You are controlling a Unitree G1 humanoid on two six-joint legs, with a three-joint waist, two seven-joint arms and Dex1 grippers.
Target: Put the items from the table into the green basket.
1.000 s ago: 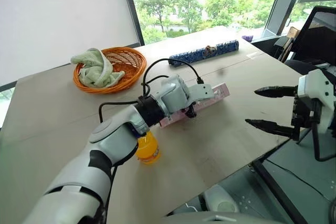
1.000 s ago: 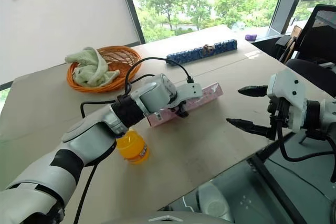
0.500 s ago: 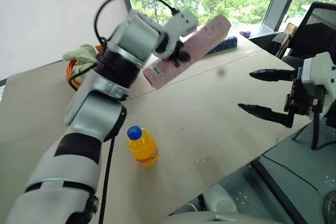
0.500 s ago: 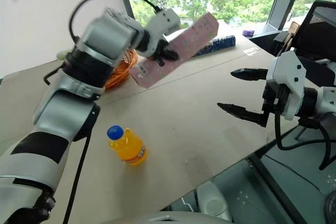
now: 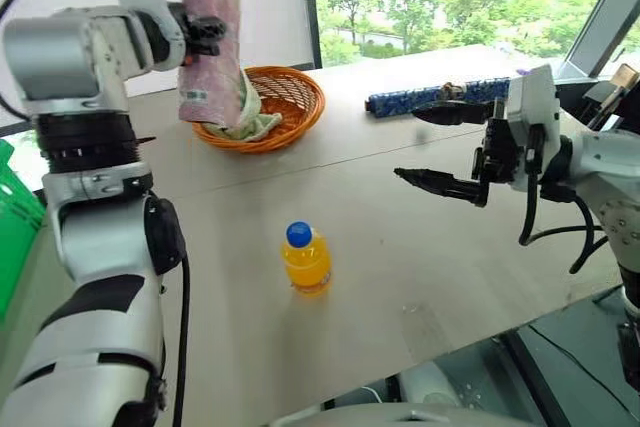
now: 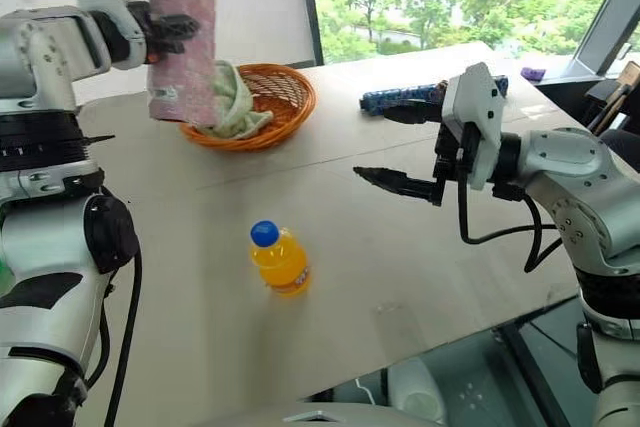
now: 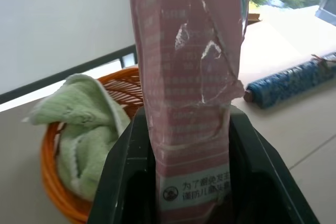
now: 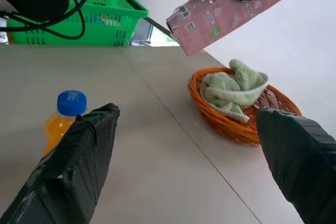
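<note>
While my left gripper [image 5: 205, 32] is clamped around the long pink wrapped packet [image 5: 212, 22], I see the packet held nearly upright, high above the counter [image 5: 420, 247], its lower end hanging in front of the round orange wicker basket [image 5: 285, 97] from the head cameras. From the left wrist camera the packet [image 7: 189, 93] stands between the two black fingers [image 7: 126, 182], which press against its sides, printed label end down toward the camera. A pale green cloth [image 6: 235, 97] lies bunched inside the wicker basket. My right gripper [image 6: 395, 142] hovers over the right part of the counter with its fingers spread wide apart and nothing between them, pointing toward the middle of the scene. The small orange drink bottle [image 5: 306, 259] with its blue cap stands upright on the bare counter, well apart from both grippers and from the wicker basket. A long blue patterned roll [image 5: 435, 99] lies near the counter's far edge, behind the right gripper. The green basket [image 8: 84, 17] shows in the right wrist camera beyond the end of the counter, on my left side; a sliver of it [image 5: 15, 217] also sits at the left edge of the head view, beside my left arm.
</note>
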